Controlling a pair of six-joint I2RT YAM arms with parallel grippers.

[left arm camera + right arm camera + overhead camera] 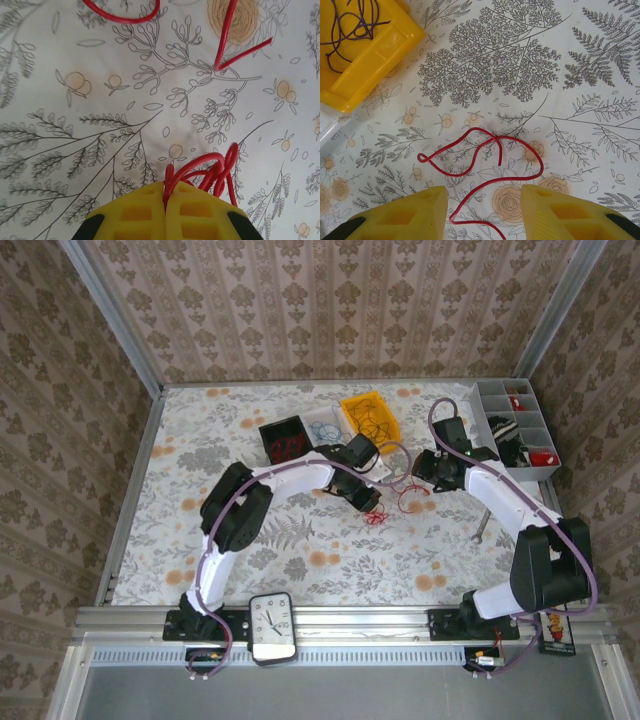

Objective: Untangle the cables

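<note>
In the left wrist view my left gripper is shut on a small tangle of red cable, whose loops stick out beyond the tips of the yellow fingers. More red cable lies further off on the cloth. From above, that gripper sits mid-table over the red tangle. My right gripper is open and hovers over a loose, wavy red cable lying flat on the cloth, not touching it. Seen from above, the right gripper is just behind this cable.
At the back stand a black bin with red cables, a clear bin with blue ones, and a yellow bin holding dark cables. A grey divided organizer stands back right. A clock sits on the near rail.
</note>
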